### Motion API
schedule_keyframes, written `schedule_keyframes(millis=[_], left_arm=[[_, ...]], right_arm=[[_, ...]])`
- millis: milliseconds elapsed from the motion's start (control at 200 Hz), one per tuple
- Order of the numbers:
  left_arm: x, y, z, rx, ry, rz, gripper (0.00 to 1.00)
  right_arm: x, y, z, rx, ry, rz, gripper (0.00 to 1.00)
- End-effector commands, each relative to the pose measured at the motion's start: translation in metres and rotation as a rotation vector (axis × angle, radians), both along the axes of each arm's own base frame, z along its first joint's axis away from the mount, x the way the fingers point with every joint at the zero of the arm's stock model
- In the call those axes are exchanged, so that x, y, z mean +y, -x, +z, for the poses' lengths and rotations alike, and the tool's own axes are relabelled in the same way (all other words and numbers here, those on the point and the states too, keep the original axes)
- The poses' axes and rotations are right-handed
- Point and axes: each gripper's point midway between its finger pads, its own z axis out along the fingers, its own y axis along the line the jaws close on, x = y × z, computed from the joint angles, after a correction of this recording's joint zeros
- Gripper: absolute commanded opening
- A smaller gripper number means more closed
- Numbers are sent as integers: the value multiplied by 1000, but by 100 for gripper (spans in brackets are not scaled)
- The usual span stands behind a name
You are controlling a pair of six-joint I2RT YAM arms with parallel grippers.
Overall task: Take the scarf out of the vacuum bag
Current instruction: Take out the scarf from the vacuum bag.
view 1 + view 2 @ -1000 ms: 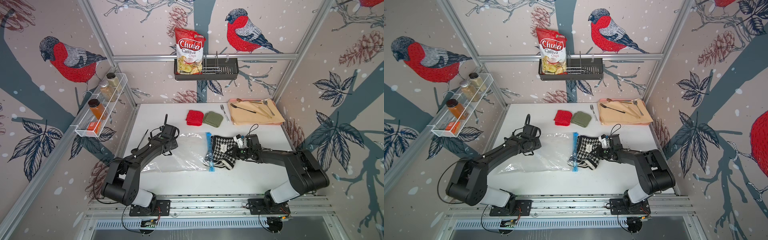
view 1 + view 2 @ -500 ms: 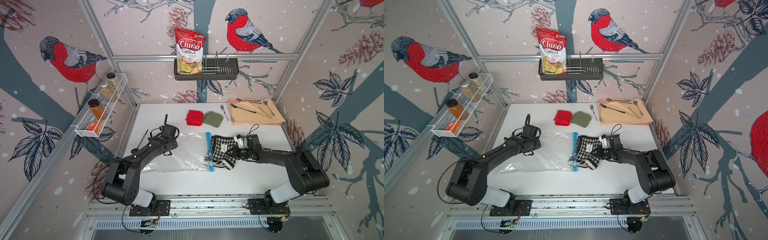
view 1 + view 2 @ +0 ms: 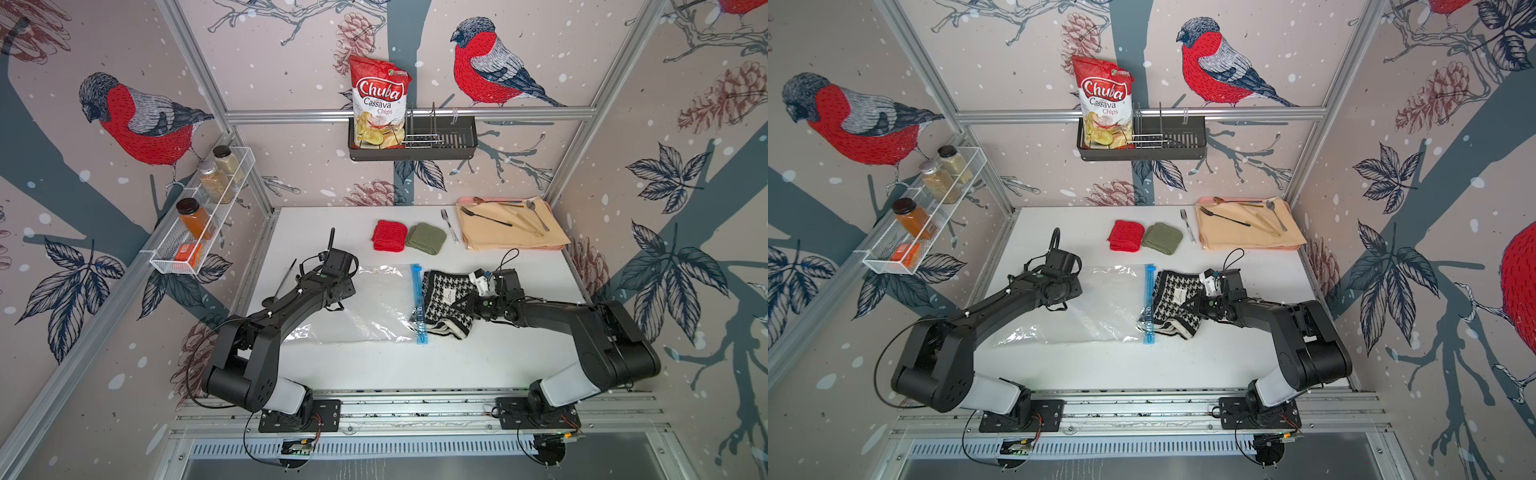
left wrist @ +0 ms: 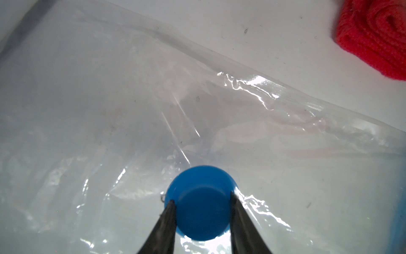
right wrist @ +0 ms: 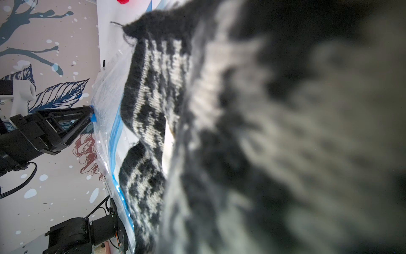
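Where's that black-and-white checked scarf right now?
In both top views the scarf lies on the white table at the vacuum bag's blue zip strip, on the right arm's side, pinched by the right gripper.

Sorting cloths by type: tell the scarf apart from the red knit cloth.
The scarf is black-and-white houndstooth and larger; the red knit cloth is plain red. The right gripper grips the scarf; the red knit cloth lies free. Both are folded on the table.
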Motion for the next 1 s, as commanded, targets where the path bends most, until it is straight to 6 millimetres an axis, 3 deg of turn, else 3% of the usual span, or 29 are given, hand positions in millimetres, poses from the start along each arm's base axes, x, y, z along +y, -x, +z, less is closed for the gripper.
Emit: schedule_keyframes(millis=[0,385,795,996], left_arm=[[4,-1,2,-10,-13,19,10],[2,-1,3,-13,-17,15,10],[1,0,4,-15,-24,14,10],[-1,1,4,-17,-26,12,11]], right_arm=[[-3,-3,2,-17,4,-20,0],[-10,-5,0,-13,14,-44,0],[-30,-18,16,-43,23,-129,0],[-41,-23,6,-18,31,-168,0]])
